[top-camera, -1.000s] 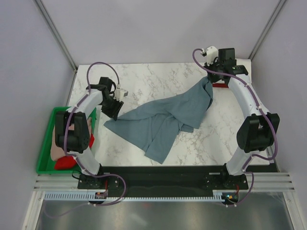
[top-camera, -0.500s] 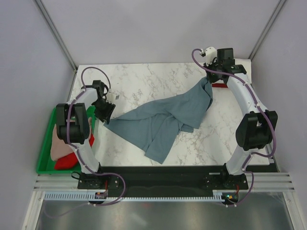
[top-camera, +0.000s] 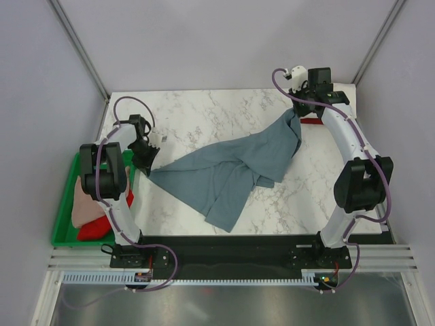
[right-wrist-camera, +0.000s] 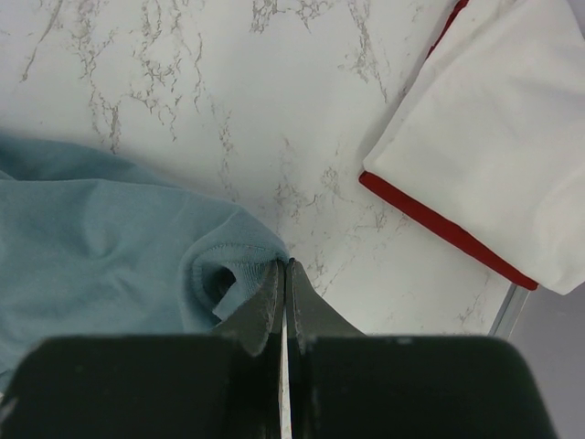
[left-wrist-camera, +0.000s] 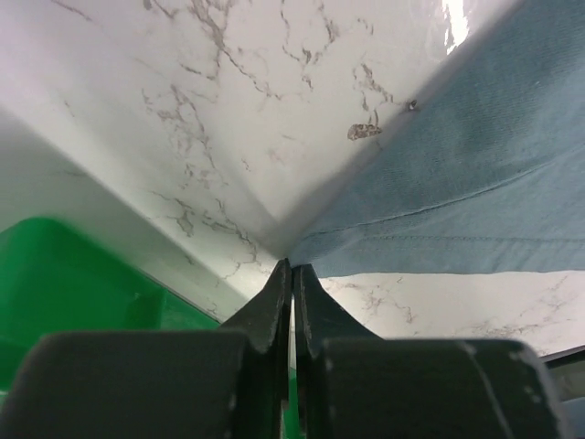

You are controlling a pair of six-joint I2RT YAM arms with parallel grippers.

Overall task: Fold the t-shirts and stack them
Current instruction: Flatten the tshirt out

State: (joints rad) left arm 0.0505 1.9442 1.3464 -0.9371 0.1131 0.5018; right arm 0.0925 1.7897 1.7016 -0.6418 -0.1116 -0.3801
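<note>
Left wrist view, item one: left gripper, jaws closed with no visible gap, pinching the pointed corner of the slate blue-grey t-shirt. From the tips the cloth fans out toward 2 o'clock, with a stitched hem running along its lower edge. Marbled white surface lies at 11 o'clock of the tips, and the green tray at 8 o'clock.

Right wrist view, item two: right gripper, jaws pressed together on a bunched, rolled fold of the same shirt, which spreads away toward 9 o'clock. At 2 o'clock, apart from the tips, a folded white t-shirt lies on a folded red t-shirt, of which only a narrow edge shows.

Top external view, item three: left gripper at 9 o'clock of the surface, right gripper at 2 o'clock. The slate blue-grey t-shirt is stretched crumpled between them, and a loose part trails toward 6 o'clock.

Item four: green tray at 8 o'clock, against the left edge of the surface. It holds a pale pink t-shirt and a loose red t-shirt, both partly hidden by the left arm.
</note>
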